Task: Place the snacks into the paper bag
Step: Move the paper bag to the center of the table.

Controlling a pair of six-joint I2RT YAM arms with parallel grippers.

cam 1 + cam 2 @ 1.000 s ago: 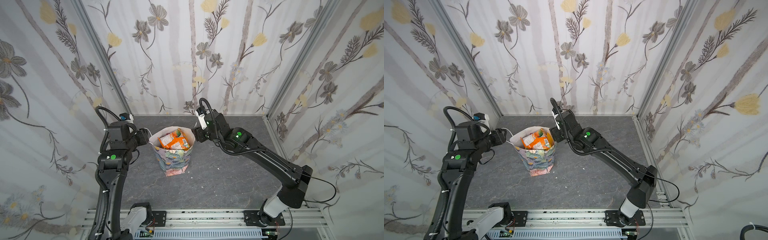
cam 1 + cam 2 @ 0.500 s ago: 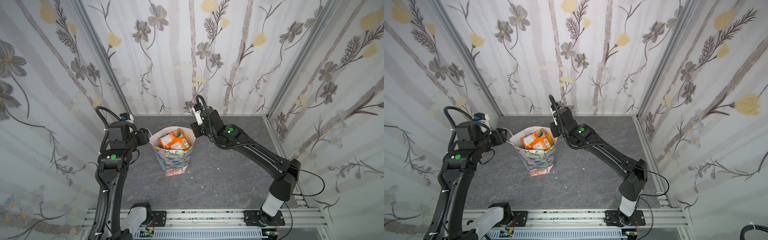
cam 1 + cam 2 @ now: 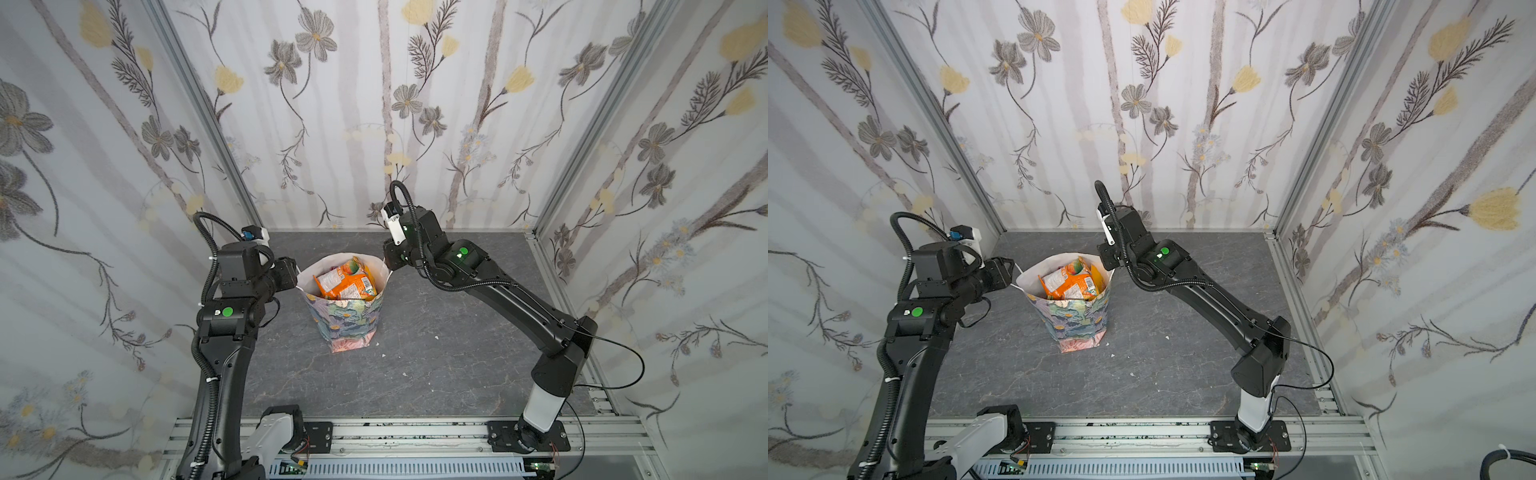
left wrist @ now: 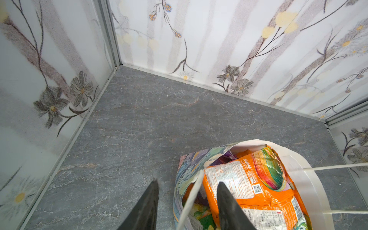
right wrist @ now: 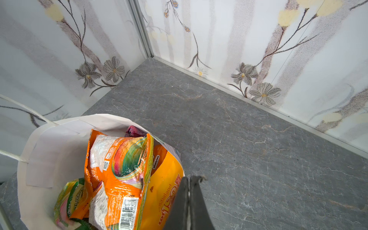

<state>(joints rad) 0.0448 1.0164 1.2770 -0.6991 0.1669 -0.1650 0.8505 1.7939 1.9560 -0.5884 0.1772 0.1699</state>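
Orange packets top the snacks (image 3: pixel 345 284) heaped in the bag (image 3: pixel 347 318), which stands upright on the grey table (image 3: pixel 415 374) between the two arms, its mouth wide open. The left end effector (image 4: pixel 187 182) is at the rim on its own side, fingers spread, with the bag's wall and a white cord (image 4: pixel 189 201) in the gap. The right end effector (image 5: pixel 192 177) is pressed together at the opposite rim; whether it pinches any paper I cannot tell.

Bright, even light; sharp, soft-shadowed pictures.
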